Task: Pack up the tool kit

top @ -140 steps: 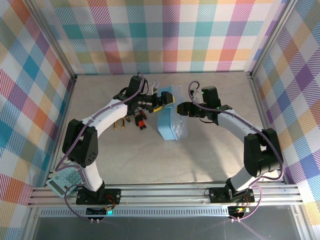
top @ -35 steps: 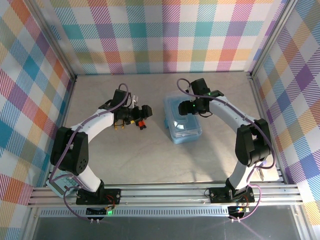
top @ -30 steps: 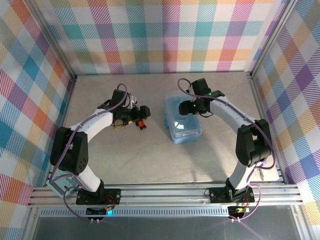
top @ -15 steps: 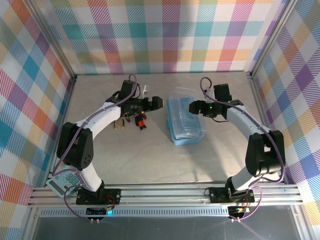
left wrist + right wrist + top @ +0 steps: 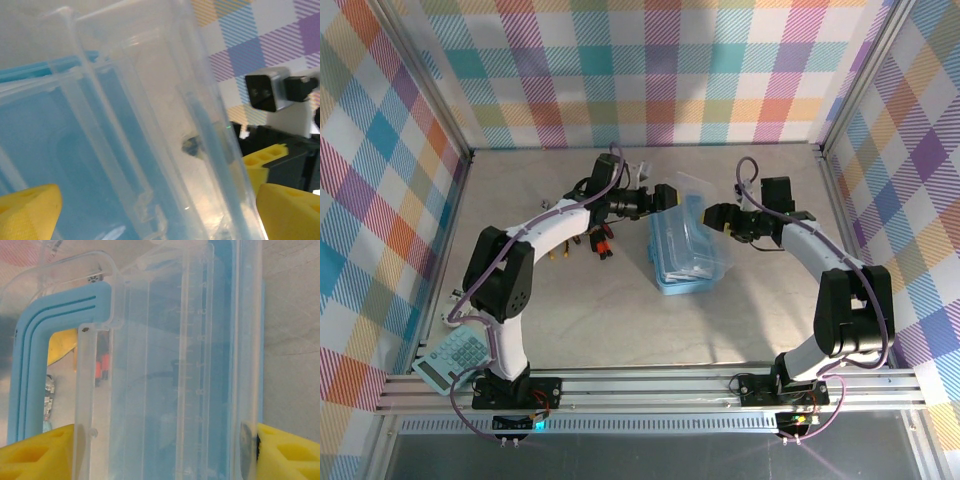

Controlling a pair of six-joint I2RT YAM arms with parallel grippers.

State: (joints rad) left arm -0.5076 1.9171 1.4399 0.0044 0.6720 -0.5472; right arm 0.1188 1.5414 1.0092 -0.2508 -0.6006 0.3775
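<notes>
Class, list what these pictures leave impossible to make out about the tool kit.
- Top view: loose tools, too small and partly under the left arm to name.
- Right wrist view: fingers cut off by the bottom edge; grip on the case unclear.
- Left wrist view: case contents blurred behind the clear lid.

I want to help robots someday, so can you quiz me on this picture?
1. True or false: the calculator lies inside the blue case.
2. Where are the loose tools? A) on the table beside the case B) inside the case C) on the calculator
3. Fill in: the right arm's yellow fingers sit either side of the clear ___.
Key: 1 false, it lies near the left arm's base. 2 A. 3 lid.
</notes>
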